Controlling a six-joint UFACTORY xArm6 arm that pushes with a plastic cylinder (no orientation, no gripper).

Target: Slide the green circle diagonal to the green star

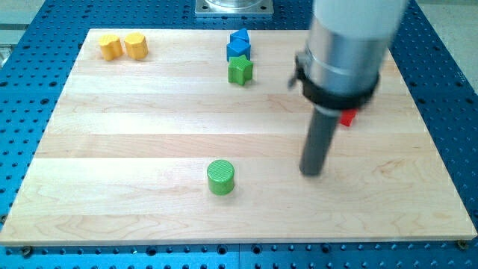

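The green circle, a short cylinder, sits on the wooden board low and a little left of centre. The green star lies near the view's top, just below the blue blocks. My tip rests on the board to the right of the green circle, with a clear gap between them, and far below the green star. The arm's grey body rises from it toward the view's top right.
Two blue blocks are stacked close together above the green star. Two yellow blocks sit at the top left corner. A red block is partly hidden behind the arm at the right.
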